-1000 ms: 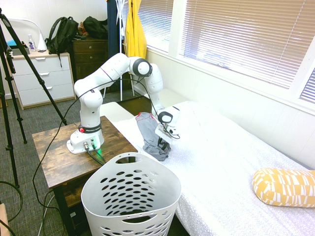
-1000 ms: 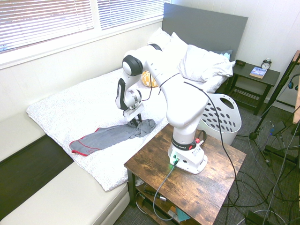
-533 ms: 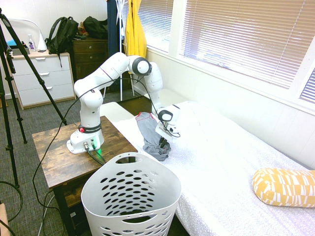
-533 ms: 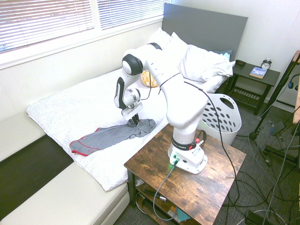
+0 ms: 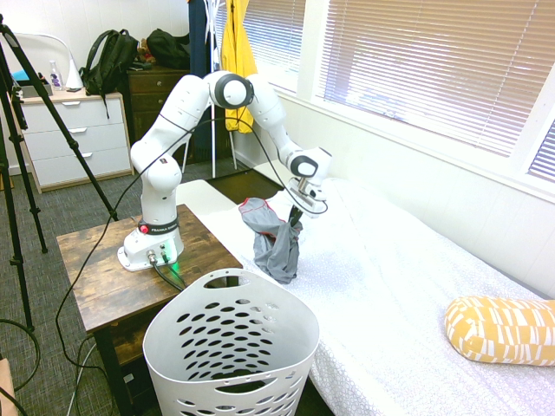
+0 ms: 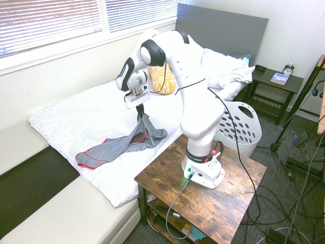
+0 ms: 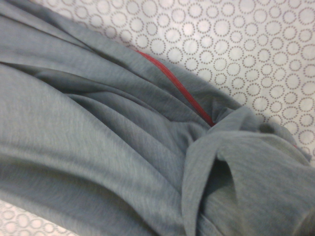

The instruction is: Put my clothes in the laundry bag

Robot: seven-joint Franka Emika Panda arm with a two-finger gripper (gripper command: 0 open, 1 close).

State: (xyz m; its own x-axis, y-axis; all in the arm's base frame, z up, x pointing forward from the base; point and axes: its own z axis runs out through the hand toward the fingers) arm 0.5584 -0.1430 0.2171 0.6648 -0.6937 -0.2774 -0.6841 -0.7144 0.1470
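Bed (image 5: 408, 269) half-cleared: pincer (image 6: 139, 105) clenched on grey clothes (image 6: 122, 145), tail trailing; lift higher before swinging to laundry basket (image 5: 230, 347)

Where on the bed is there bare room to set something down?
Bare white bedspread runs between the grey garment hanging from the claw and the yellow patterned pillow. It is crowded near the laundry basket, where the garment drapes.
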